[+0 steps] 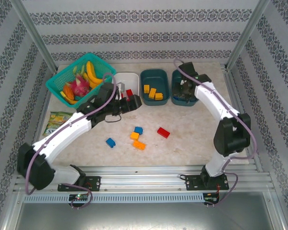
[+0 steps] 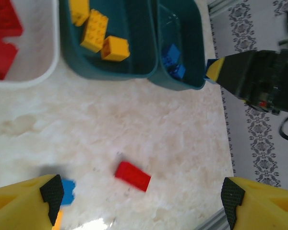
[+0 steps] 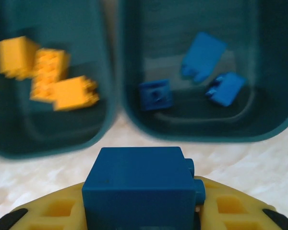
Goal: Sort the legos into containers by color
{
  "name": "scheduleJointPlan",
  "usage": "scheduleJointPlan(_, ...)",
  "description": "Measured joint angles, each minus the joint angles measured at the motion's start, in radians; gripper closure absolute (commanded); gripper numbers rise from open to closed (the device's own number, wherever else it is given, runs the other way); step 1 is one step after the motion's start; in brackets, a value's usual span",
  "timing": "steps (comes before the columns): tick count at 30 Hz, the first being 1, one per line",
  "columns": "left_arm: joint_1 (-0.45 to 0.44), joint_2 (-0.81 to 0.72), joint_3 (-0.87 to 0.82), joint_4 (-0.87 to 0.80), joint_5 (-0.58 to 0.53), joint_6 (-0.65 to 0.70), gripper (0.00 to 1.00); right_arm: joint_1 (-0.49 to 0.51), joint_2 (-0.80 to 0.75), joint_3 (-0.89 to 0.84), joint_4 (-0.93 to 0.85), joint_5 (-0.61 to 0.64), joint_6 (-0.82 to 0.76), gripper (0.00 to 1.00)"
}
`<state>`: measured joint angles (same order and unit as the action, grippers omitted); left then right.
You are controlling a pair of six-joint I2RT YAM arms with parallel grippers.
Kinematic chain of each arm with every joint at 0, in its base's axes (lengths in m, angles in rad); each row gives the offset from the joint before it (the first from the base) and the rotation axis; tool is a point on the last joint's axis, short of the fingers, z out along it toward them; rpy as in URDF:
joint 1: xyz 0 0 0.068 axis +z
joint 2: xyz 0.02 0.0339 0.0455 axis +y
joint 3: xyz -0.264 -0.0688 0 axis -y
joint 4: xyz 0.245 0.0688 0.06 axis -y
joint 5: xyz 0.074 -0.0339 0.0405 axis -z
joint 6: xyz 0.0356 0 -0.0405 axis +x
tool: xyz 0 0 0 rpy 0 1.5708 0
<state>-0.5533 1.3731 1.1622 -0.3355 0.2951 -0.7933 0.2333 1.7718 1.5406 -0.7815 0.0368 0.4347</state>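
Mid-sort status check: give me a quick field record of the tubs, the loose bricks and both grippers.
white tub: red bricks
middle teal tub: three yellow bricks
right teal tub: three blue bricks
loose on table: two blue, two orange, one red
left gripper: jaws open, empty, near white tub
right gripper: shut on blue brick, by right teal tub

The top camera sits above and behind my bases, looking down on the whole bench. My left wrist camera rides fairly high, the yellow-brick tub and blue-brick tub along its upper edge. My right wrist camera hangs close before those same two tubs, the blue brick in my right claw large at bottom centre. All three views share them.
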Motion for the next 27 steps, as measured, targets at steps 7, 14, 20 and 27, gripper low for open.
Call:
scheduleJointPlan(7,-0.002,0.183,0.143,0.038,0.042,0.035,0.13,-0.095,0.350,0.307,-0.029,-0.019,-0.041,0.68)
scheduleJointPlan(14,-0.002,0.235,0.187,0.037,0.046,0.053,0.14,-0.134,0.541,0.575,-0.074,-0.041,-0.100,0.64)
scheduleJointPlan(20,-0.002,0.237,0.197,0.037,0.045,0.053,0.14,-0.146,0.625,0.642,-0.095,-0.071,-0.136,0.56)
scheduleJointPlan(27,-0.002,0.237,0.203,0.028,0.036,0.054,0.14,-0.146,0.667,0.647,-0.140,-0.085,-0.153,0.39)
